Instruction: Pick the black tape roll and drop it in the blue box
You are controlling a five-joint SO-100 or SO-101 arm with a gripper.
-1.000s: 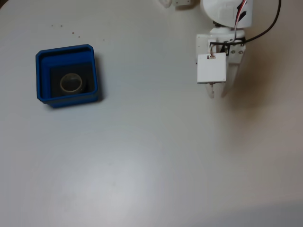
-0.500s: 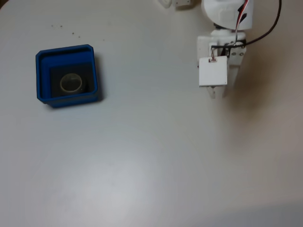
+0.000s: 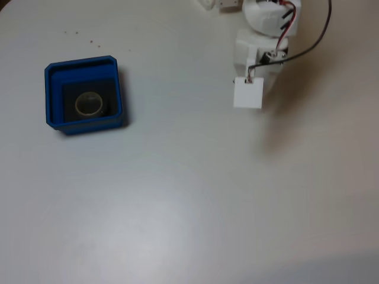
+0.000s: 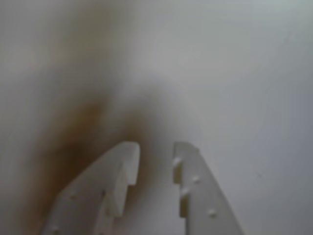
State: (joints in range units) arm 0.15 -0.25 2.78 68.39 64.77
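On the fixed view, left side, you have the blue box (image 3: 84, 94) with the black tape roll (image 3: 89, 104) lying flat on its dark floor, inside the walls. Your arm (image 3: 260, 47) sits at the upper right, well apart from the box, with a white square plate (image 3: 249, 93) covering the gripper; the table (image 3: 189, 201) between them is bare.

At the wrist view, the gripper (image 4: 155, 149) shows 2 white fingers (image 4: 122, 166) with a narrow gap, holding nothing, over plain table.

Judgement: the drop step looks complete and the arm is still moving. Your next move calls only for confirming the roll is seated; no further grasp seems needed.
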